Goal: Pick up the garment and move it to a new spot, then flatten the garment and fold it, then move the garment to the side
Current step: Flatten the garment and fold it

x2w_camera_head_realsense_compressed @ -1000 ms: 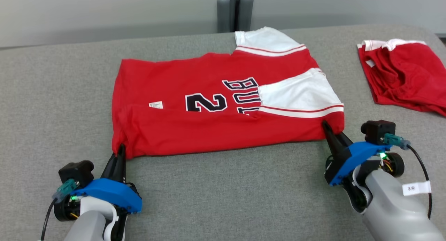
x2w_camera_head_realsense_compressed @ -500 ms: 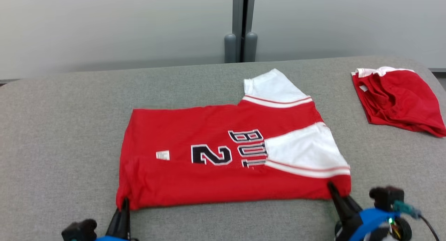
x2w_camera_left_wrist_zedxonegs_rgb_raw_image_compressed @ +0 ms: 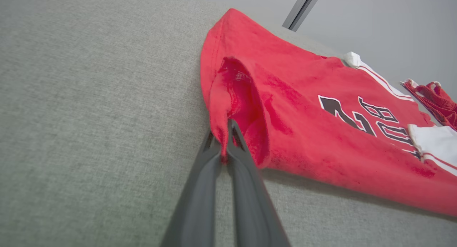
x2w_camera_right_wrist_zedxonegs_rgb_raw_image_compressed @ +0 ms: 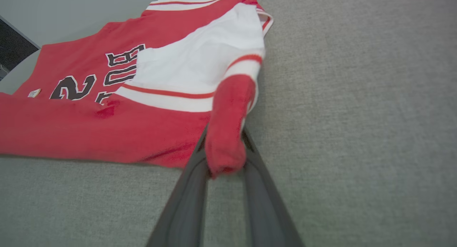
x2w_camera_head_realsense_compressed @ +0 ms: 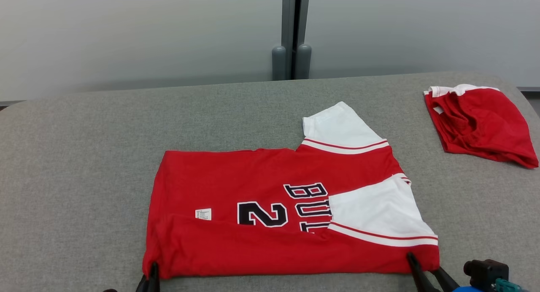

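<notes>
Faces a grey bench (x2w_camera_head_realsense_compressed: 84, 157) with a red shirt (x2w_camera_head_realsense_compressed: 253, 174) spread flat near the front edge, hem to the left and shoulders to the right. Pinches the shirt's near left corner in the left claw (x2w_camera_left_wrist_zedxonegs_rgb_raw_image_compressed: 225, 127), fingers pressed together on a thin ridge of red cloth, with the hem beside it raised into a small open loop. Has the right claw (x2w_camera_right_wrist_zedxonegs_rgb_raw_image_compressed: 225, 136) at the near right corner, fingers apart, with the red corner bunched in the gap and touching both. Shows the near long edge turned over as a red band, a white sleeve (x2w_camera_head_realsense_compressed: 375, 212) folded in across the black letters, and a small white label (x2w_camera_head_realsense_compressed: 203, 214) just left of the number 2. Finds a second garment (x2w_camera_head_realsense_compressed: 481, 119), red and crumpled, at the far right of the bench, well apart from the shirt.
</notes>
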Robot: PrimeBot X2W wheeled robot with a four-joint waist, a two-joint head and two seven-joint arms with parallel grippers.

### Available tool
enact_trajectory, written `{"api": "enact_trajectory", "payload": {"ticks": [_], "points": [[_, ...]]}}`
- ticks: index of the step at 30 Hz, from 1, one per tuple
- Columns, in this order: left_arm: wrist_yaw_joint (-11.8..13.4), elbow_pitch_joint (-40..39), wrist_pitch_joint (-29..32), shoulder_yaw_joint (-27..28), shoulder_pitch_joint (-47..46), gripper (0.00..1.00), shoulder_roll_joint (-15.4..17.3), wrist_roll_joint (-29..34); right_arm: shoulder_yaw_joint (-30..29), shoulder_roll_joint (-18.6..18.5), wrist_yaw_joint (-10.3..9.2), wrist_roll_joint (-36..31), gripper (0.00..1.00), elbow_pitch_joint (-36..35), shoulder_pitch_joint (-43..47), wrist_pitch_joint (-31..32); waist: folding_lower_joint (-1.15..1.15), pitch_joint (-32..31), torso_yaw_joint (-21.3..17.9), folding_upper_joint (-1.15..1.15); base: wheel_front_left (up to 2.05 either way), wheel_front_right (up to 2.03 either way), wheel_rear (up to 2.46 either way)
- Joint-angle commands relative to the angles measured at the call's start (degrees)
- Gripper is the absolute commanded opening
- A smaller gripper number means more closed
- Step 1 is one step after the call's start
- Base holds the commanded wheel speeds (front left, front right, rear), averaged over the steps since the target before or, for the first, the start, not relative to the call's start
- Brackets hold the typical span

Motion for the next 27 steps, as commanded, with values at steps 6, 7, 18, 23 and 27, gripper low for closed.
{"api": "enact_trajectory", "payload": {"ticks": [6,7,18,23,27], "points": [[0.4,-0.3,-2.3,1.4,-1.9,1.0,0.1,1.5,-4.8,1.8,0.02,-5.7,1.0,-4.5,0.3,0.9,0.0,-0.8,-0.5,0.01,0.0,0.0,0.0],[0.6,-0.6,-2.6,1.9,-2.5,1.0,0.1,2.1,-5.6,2.0,0.02,-6.3,1.0,-5.4,-0.1,0.5,0.0,-0.9,-0.6,0.01,0.0,0.0,0.0],[-0.8,-12.2,-3.1,13.4,-4.9,1.0,-3.8,15.1,-9.9,6.3,0.02,-14.2,1.0,-11.8,-5.3,-6.3,0.0,-1.3,-1.3,0.01,0.0,0.0,0.0],[-1.2,-13.0,-3.1,15.3,-5.4,1.0,-4.5,20.0,-10.0,8.1,0.02,-16.0,1.0,-11.9,-6.6,-7.8,0.0,-1.5,-1.5,0.01,0.0,0.0,0.0],[-1.6,-12.3,-3.1,16.4,-5.7,1.0,-4.6,24.2,-9.5,9.4,0.02,-17.4,1.0,-10.6,-6.9,-8.4,0.0,-1.8,-1.4,0.01,0.0,0.0,0.0]]}}
